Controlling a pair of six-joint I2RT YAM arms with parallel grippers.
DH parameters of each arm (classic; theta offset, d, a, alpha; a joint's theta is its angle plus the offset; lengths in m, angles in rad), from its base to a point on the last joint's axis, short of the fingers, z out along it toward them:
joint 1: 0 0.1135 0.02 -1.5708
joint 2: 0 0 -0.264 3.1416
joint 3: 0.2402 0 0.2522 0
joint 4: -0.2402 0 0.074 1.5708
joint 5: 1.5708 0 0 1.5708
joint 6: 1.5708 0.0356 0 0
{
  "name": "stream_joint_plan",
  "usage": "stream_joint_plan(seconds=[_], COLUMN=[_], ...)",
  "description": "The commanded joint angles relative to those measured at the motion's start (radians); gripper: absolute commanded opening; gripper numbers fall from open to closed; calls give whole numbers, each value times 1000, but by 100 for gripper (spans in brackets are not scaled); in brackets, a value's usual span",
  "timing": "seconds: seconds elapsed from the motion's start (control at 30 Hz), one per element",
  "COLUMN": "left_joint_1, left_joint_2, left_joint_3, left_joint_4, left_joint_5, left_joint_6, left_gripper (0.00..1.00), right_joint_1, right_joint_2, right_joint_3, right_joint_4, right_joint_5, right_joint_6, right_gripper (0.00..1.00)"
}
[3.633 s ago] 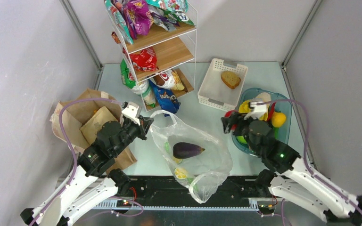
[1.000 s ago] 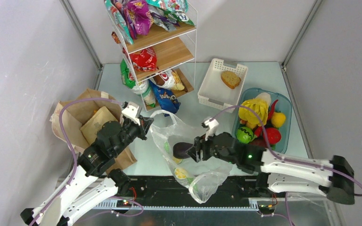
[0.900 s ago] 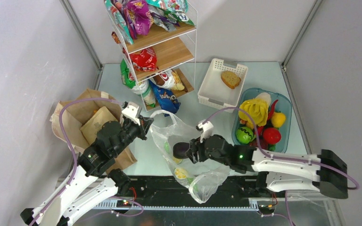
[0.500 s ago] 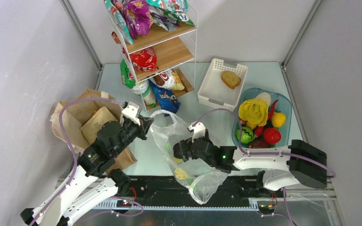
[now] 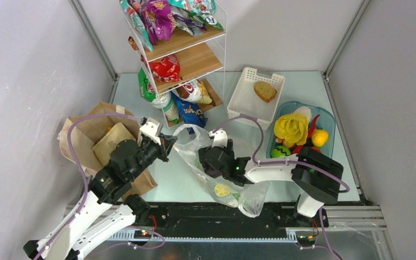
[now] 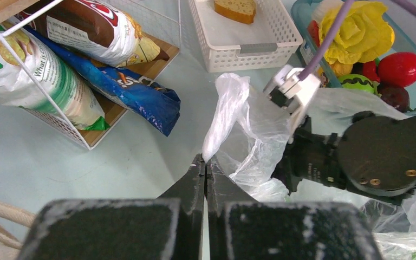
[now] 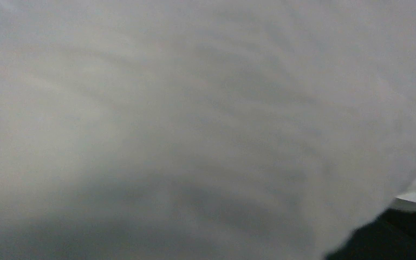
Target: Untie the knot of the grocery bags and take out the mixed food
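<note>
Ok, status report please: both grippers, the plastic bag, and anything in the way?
Left gripper shut on plastic bag handle. Right gripper at bag mouth, jaws hidden. Plastic film blocks right wrist view.

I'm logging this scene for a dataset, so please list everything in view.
plastic bag: one, clear, middle, near edge
paper bag: one, brown, left side
rack: one, white wire, far side
snack packets: several, mixed colours, on the rack
basket: one, white, right of the rack
bread slice: one, brown, in the basket
tub: one, blue-tinted, right side
food pieces: several, yellow, red, green, in the tub
table: one, pale green, under everything
left tool: one, black, shut on the plastic bag's handle
right tool: one, black, reaching into the plastic bag, opening not visible
</note>
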Motion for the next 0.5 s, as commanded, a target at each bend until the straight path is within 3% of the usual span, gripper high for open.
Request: stream_joint_plan(seconds=[0.0, 0.17, 0.33, 0.47], left_joint_1=[-2, -2, -2, -2], left_joint_2=[-9, -12, -12, -13], left_joint_3=[17, 16, 16, 15], left_joint_4=[17, 17, 16, 16], left_joint_5=[21, 18, 16, 13], left_joint_6=[5, 4, 4, 6], left_gripper=[0, 0, 0, 0], right_joint_1=[-18, -59, -29, 14], right_joint_2=[63, 110, 104, 38], right_joint_3=[26, 26, 26, 26], right_joint_4=[26, 2, -73, -134], right_joint_5=[0, -83, -32, 11], right_joint_6=[54, 123, 136, 121], right_gripper=[99, 98, 94, 98])
